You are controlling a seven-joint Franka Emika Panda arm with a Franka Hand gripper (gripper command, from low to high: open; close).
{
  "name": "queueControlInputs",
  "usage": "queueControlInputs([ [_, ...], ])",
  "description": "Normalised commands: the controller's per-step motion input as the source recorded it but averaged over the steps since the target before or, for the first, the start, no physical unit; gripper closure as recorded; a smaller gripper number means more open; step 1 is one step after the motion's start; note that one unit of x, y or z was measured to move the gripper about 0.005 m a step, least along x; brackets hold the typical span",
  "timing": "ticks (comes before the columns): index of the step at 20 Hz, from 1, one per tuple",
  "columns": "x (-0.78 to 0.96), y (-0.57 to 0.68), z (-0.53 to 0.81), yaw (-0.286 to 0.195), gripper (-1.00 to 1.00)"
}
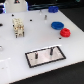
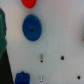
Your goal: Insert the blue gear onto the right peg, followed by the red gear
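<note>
Nearest the front edge of the white table [image 1: 15, 62] in the exterior view lies the grey rectangular base plate with a black border [image 1: 45, 56], set slightly askew. Two thin dark upright pins rise from it, side by side and apart from each other; the right peg [image 1: 51, 50] is the one toward the exterior view's right, and nothing sits on either pin.

Farther back, toward the exterior view's right edge of the table, rests the round bright-red plastic gear [image 1: 65, 33], lying flat. Just behind it and a little to the exterior view's left lies the flat, wider bright-blue plastic toothed gear [image 1: 56, 25], also flat on the table, close to the red one; whether the two touch I cannot tell. Both are well apart from the base plate.

Toward the exterior view's left, at mid-depth, a cream-coloured pinned connector block stands on the table, away from both gears and the plate. The gripper's fingers hold nothing that can be seen, but the pictures do not show how far apart they stand.

In the wrist view the blue gear [image 2: 31, 27] shows its dark centre hole, with the red gear [image 2: 29, 2] cut off at the frame's edge beside it.
</note>
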Motion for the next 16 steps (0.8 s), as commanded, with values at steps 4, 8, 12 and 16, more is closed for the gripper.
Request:
queueControlInputs([
  [4, -0.33, 0.57, -0.38, 0.000, -1.00],
  [8, -0.32, 0.44, -0.46, 0.000, -1.00],
  [12, -0.33, 0.32, -0.56, 0.000, -1.00],
  [16, -0.37, 0.07, -0.57, 0.000, -1.00],
])
